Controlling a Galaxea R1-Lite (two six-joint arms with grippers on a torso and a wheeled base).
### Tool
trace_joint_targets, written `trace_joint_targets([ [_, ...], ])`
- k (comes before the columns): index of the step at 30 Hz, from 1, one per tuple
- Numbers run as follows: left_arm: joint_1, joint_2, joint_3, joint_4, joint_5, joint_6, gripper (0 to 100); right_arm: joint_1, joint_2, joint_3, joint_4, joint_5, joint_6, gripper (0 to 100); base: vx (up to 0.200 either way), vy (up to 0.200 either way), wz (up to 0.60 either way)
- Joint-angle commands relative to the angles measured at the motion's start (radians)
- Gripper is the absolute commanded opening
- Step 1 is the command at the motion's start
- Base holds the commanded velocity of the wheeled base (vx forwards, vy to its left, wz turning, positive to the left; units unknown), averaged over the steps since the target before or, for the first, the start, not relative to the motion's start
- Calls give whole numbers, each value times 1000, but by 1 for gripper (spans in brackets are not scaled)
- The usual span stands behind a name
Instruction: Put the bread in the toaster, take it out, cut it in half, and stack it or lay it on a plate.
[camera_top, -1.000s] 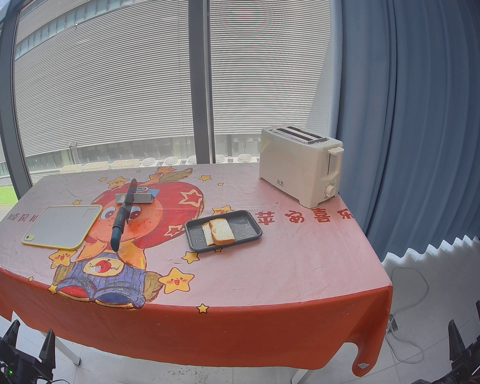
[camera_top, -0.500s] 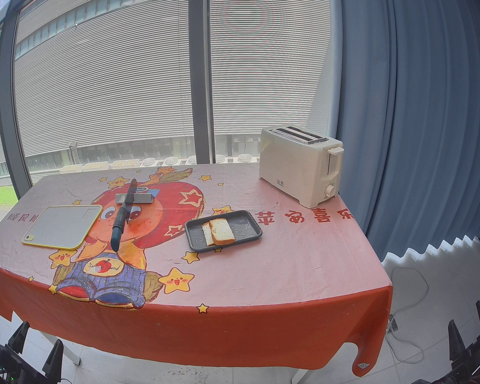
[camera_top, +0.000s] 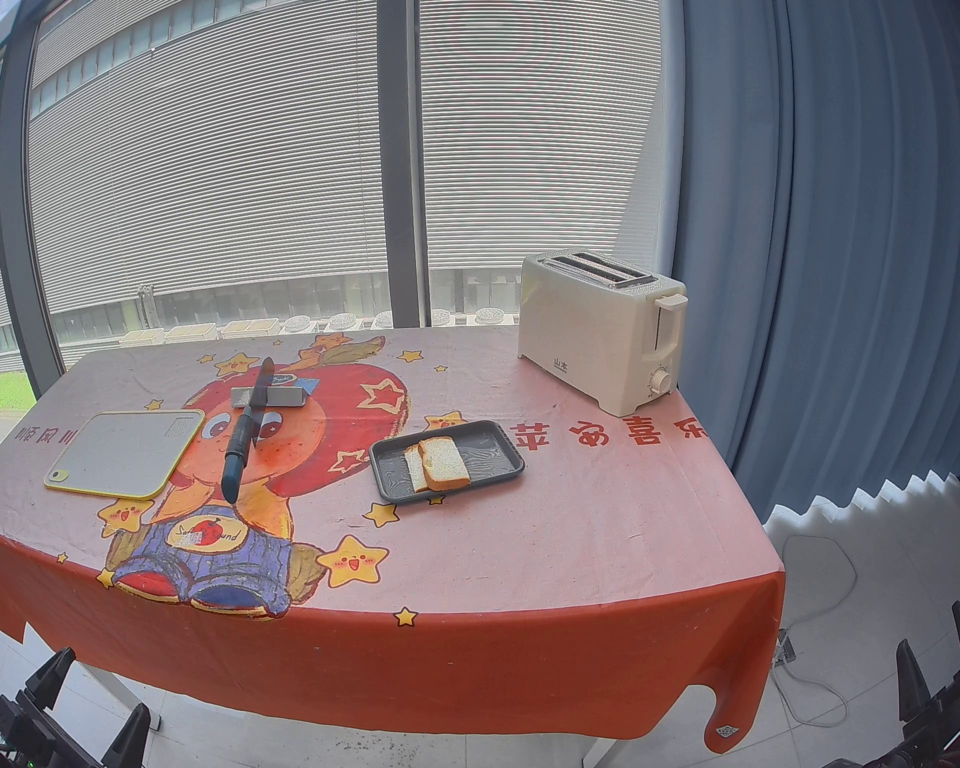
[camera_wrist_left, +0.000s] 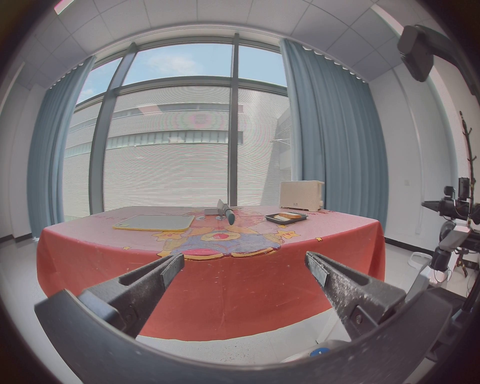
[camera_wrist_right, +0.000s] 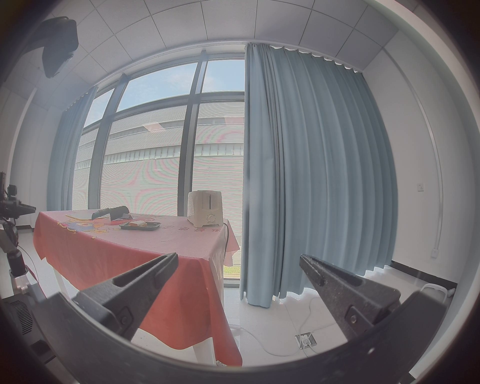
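Orange-red tablecloth (camera_top: 560, 540) with a big cartoon print covers the table and drapes over the near edge. Far left, below that edge, the left gripper (camera_wrist_left: 245, 260) hangs off the table, its two black wedge-shaped fingers spread wide and holding nothing. On the cloth near the left edge is one flat, pale cutting board (camera_top: 125, 452) with rounded corners and a yellow-green rim. Next comes one knife (camera_top: 243, 430), blue handle toward the near side, blade propped on a small grey block (camera_top: 268, 396). Around mid-table, one dark grey rectangular plate (camera_top: 495, 445) holds the bread (camera_top: 443, 462). I think it's two pieces leaning together, but halves or full slices, hard to say. There's plenty of bare cloth around it. One cream boxy toaster (camera_top: 600, 330) with two slots sits toward the far right corner, beside the blue curtain (camera_top: 820, 250). The right gripper (camera_wrist_right: 239, 261) is out past the table's right side, fingers likewise spread and holding nothing.
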Motion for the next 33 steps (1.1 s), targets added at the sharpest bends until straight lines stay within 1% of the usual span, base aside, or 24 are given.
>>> trace_joint_targets([
  [1, 3, 7, 18, 2, -3, 3, 100, 0, -15, 16, 0, -1, 0, 100, 0, 0, 0],
  [3, 11, 8, 16, 2, -2, -1, 100, 0, -15, 16, 0, 1, 0, 100, 0, 0, 0],
  [5, 40, 7, 16, 1, -3, -1, 100, 0, -15, 16, 0, 1, 0, 100, 0, 0, 0],
  [8, 150, -1, 18, 1, -2, -1, 100, 0, -15, 16, 0, 1, 0, 100, 0, 0, 0],
  [9, 195, -9, 18, 1, -3, 2, 100, 0, -15, 16, 0, 1, 0, 100, 0, 0, 0],
  [10, 224, -16, 18, 1, -8, 7, 100, 0, -15, 16, 0, 1, 0, 100, 0, 0, 0],
  [13, 227, -30, 18, 1, -5, 10, 100, 0, -15, 16, 0, 1, 0, 100, 0, 0, 0],
  [14, 215, -45, 18, 2, -5, 11, 100, 0, -15, 16, 0, 1, 0, 100, 0, 0, 0],
  [15, 207, -56, 18, 1, -19, 11, 100, 0, -15, 16, 0, 1, 0, 100, 0, 0, 0],
  [16, 203, -68, 18, 2, -15, 11, 100, 0, -15, 16, 0, 1, 0, 100, 0, 0, 0],
  [26, 201, -74, 18, 2, -11, 7, 100, 0, -15, 16, 0, 1, 0, 100, 0, 0, 0],
  [32, 201, -74, 18, 2, -8, 11, 100, 0, -15, 16, 0, 1, 0, 100, 0, 0, 0],
  [33, 201, -74, 18, 2, -8, 11, 100, 0, -15, 16, 0, 1, 0, 100, 0, 200, 0],
])
